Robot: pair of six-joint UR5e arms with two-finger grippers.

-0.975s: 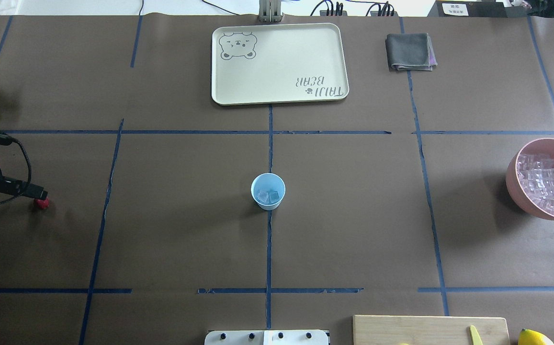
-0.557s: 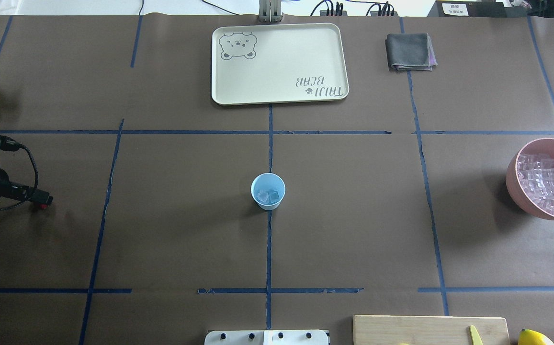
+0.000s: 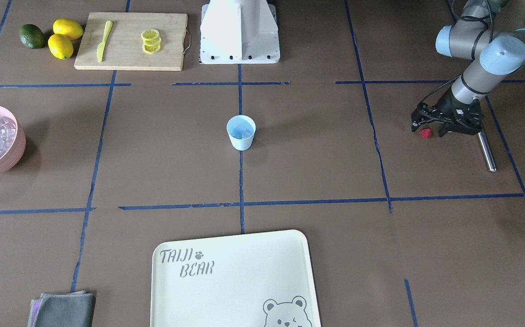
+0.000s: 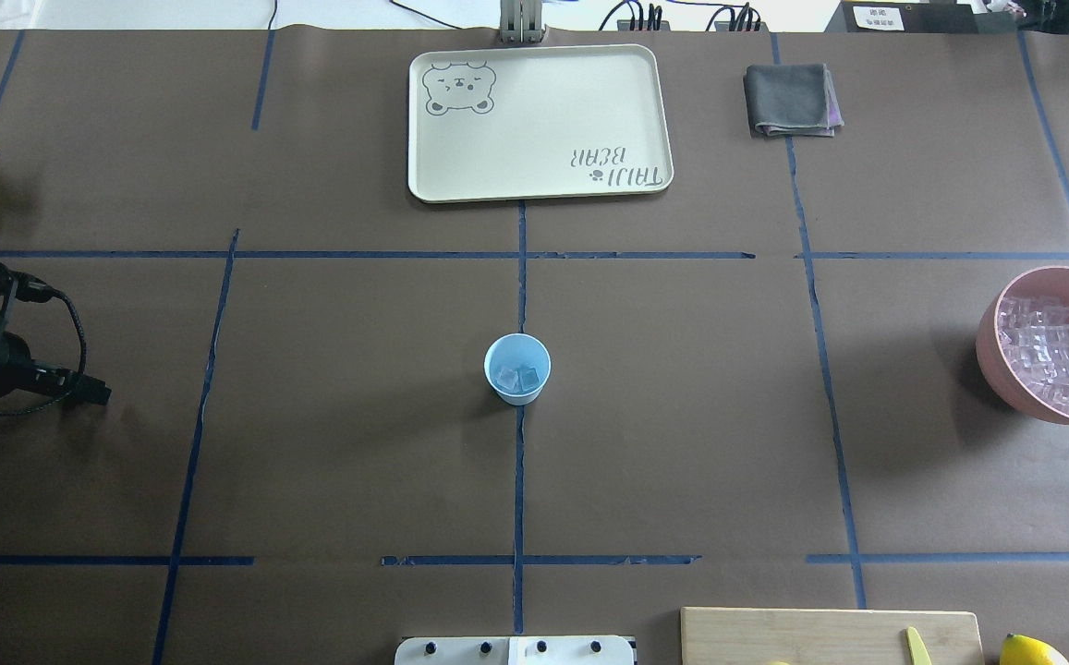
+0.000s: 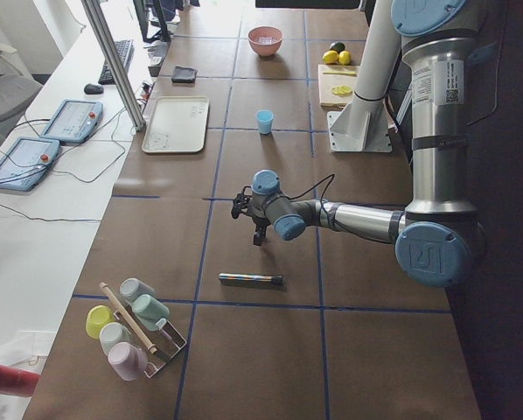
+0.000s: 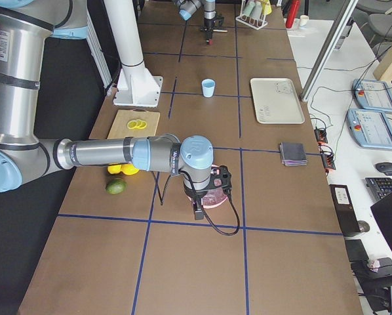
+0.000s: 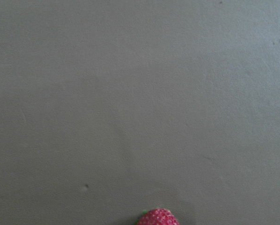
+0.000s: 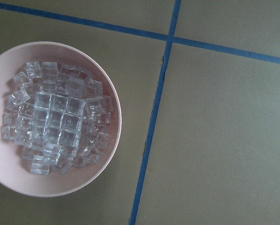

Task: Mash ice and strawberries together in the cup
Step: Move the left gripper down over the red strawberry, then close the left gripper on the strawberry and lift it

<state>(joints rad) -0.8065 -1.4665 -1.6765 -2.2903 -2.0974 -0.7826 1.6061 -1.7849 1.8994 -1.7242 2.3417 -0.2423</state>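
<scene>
The small light-blue tapered cup (image 4: 517, 369) stands mid-table with a couple of clear ice cubes (image 4: 516, 377) inside. Well apart, on the robot's left, the small red strawberry (image 3: 425, 133) lies on the brown table paper (image 3: 316, 150). The left gripper (image 3: 428, 128) hangs low over it, jaws seemingly spread either side, unclamped. The right gripper (image 6: 198, 210) hovers above the large pink bowl (image 8: 9, 180) heaped with more cubes; it is open and empty.
</scene>
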